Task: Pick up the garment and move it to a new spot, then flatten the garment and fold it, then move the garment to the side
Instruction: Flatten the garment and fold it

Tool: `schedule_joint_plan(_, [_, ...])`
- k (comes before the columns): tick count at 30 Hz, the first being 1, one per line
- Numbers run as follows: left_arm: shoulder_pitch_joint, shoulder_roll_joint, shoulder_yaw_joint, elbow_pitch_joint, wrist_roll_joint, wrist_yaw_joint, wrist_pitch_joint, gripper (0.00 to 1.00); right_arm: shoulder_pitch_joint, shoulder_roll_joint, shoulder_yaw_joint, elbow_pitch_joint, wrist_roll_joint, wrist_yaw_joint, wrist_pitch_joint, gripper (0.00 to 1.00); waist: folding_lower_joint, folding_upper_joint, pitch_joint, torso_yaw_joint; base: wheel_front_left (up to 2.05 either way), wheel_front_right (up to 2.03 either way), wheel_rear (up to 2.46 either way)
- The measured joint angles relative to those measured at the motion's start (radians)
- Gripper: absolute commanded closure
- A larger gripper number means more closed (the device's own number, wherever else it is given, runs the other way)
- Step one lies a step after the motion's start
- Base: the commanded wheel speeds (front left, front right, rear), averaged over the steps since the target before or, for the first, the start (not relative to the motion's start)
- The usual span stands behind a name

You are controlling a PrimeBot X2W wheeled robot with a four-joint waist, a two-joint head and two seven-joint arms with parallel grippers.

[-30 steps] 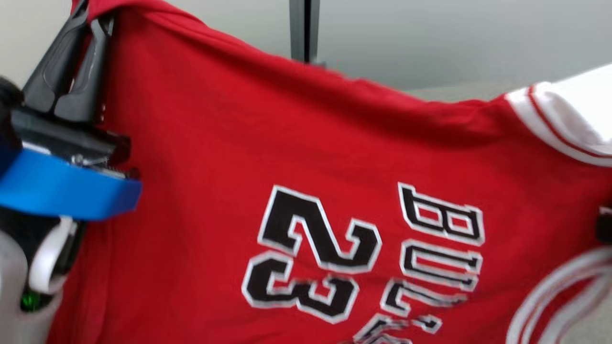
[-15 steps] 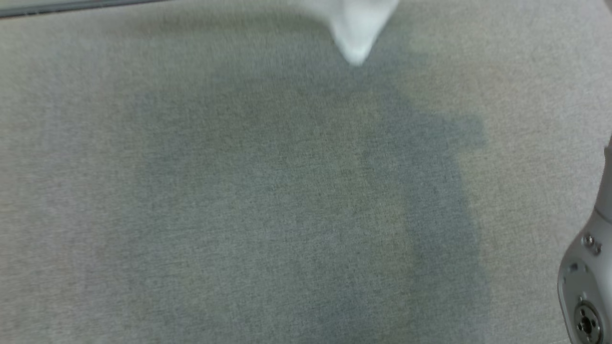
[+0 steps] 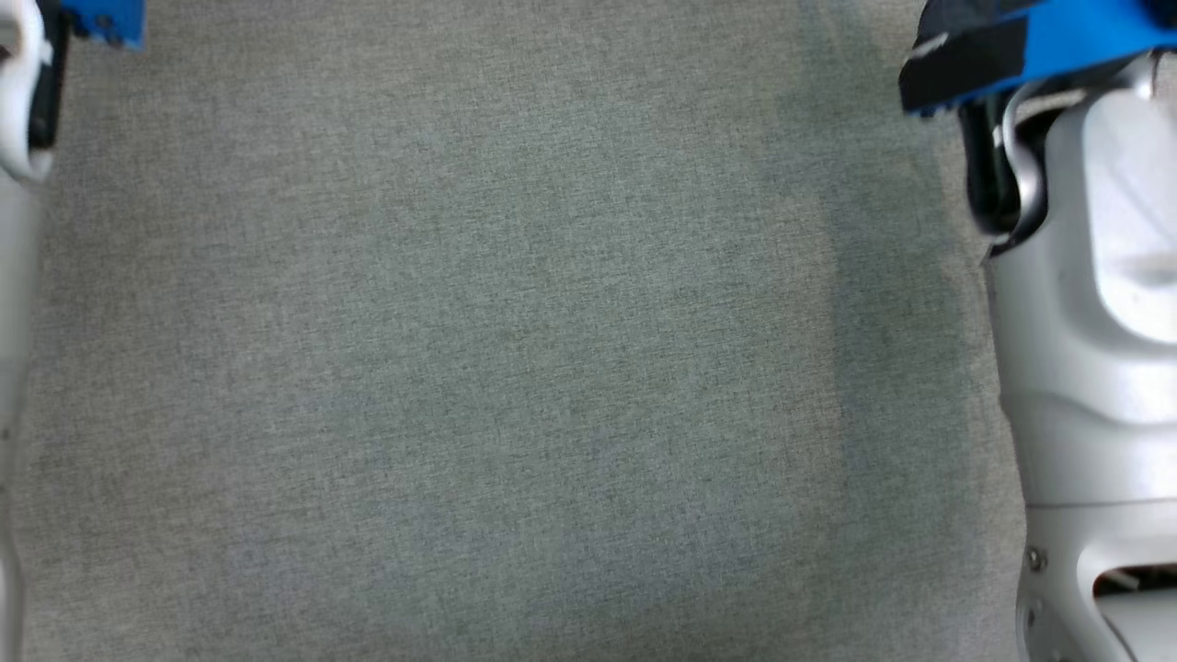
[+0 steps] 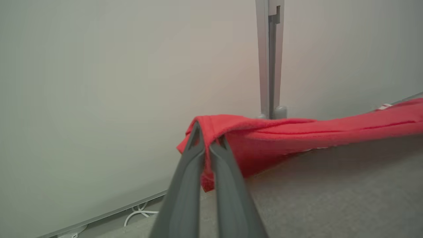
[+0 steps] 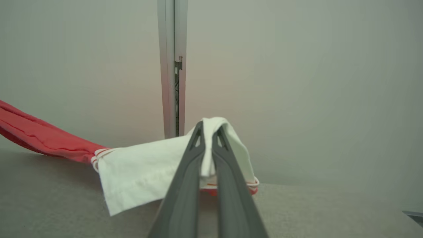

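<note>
grey surface [image 3: 478, 368]: spread flat and woven beneath both arms, darkened by a broad shadow.
wall [image 4: 99, 82]: rose pale and plain beyond the grey surface's far edge.
garment [image 4: 297, 132]: hung red above the grey surface, slung in a sagging band from one gripper to the other; could not be told whether its lower fold touched the grey surface.
right forearm [image 3: 1094, 368]: reached silver over the grey surface's right side, capped by a blue band [image 3: 1057, 37].
left forearm [image 3: 14, 230]: ran pale along the grey surface's left margin.
post [image 4: 270, 59]: stood upright at the grey surface's far edge, behind the garment.
white sleeve [image 5: 142, 168]: hung at the garment's right end above the grey surface, red-striped at the cuff, one corner drooping toward it.
left gripper [image 4: 209, 132]: clenched on the garment's red edge above the grey surface, cloth folded over the tips.
right gripper [image 5: 208, 127]: clenched on the white sleeve above the grey surface, cloth draped over both fingertips.
cable [image 4: 138, 211]: lay looped and white past the grey surface's edge, at the wall's foot.
</note>
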Motion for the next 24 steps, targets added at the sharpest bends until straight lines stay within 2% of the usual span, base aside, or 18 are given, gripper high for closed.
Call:
schedule_joint_plan(3, [0.044,-0.018,-0.006,0.043,-0.017,-0.002,-0.033,1.0,0.056,0.0,0.003,-0.02,0.031,0.0,-0.002,1.0,-0.0003,-0.0001,-0.003,0.004,0.0,0.0,0.0])
schedule_joint_plan(11, [0.164,-0.055,-0.033,0.105,-0.046,-0.011,-0.089,1.0,0.246,0.0,-0.004,-0.199,0.082,0.0,-0.003,1.0,-0.0005,-0.0004,-0.065,0.026,0.0,0.0,0.0])
schedule_joint_plan(24, [0.474,-0.132,-0.091,0.086,-0.091,0.007,-0.135,1.0,0.625,0.0,-0.078,-0.328,0.102,0.0,-0.003,1.0,-0.0007,-0.0008,-0.276,0.104,0.0,0.0,0.0])
